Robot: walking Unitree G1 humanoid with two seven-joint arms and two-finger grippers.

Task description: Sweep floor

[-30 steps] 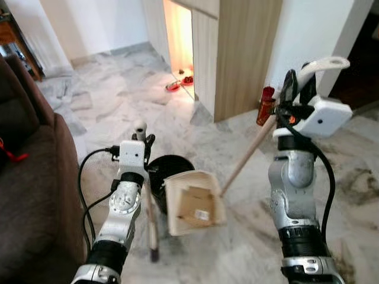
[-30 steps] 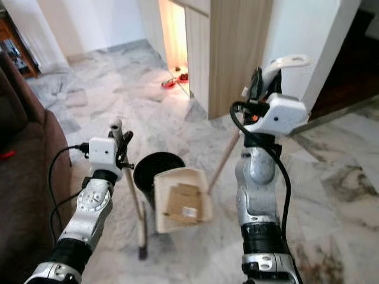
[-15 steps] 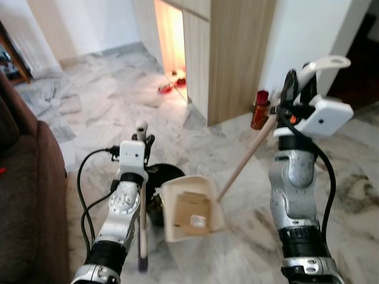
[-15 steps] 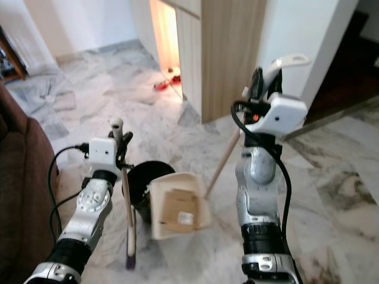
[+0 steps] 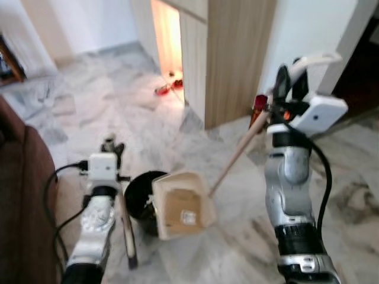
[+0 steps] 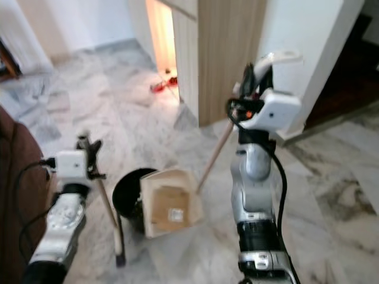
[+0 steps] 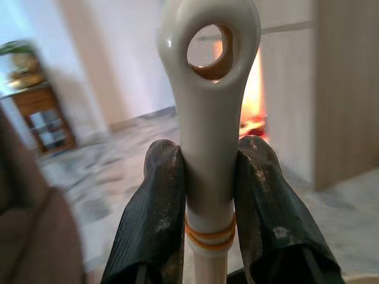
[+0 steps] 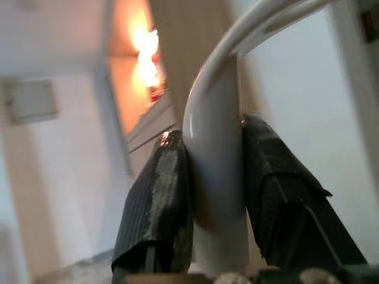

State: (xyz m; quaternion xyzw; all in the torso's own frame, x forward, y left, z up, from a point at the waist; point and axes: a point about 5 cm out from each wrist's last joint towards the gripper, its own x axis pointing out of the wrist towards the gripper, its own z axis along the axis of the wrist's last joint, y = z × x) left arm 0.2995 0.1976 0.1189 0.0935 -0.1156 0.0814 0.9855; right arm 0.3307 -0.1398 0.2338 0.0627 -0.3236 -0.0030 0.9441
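My left gripper (image 5: 110, 148) is shut on the white, holed top of a broom handle (image 7: 208, 112), its black fingers (image 7: 155, 201) pressing both sides. The stick (image 5: 125, 223) slants down to a dark tip on the marble floor, beside a black round object (image 5: 137, 190). My right gripper (image 5: 289, 78), raised high, is shut on the curved white grip (image 8: 216, 165) of a dustpan pole (image 5: 234, 158). The wooden pole runs down to the cream dustpan (image 5: 180, 204), which is held above the floor with a piece of cardboard inside.
A brown sofa (image 5: 21, 195) fills the left edge. A wooden cabinet (image 5: 237, 53) stands ahead with a lit gap beside it and red items (image 5: 167, 89) on the floor. A red object (image 5: 259, 109) sits by the cabinet's corner. A dark doorway (image 5: 362, 77) is at right.
The view has shifted a little. My left gripper with the broom has moved left and slightly lower, away from the dustpan. The right arm keeps its hold on the pole.
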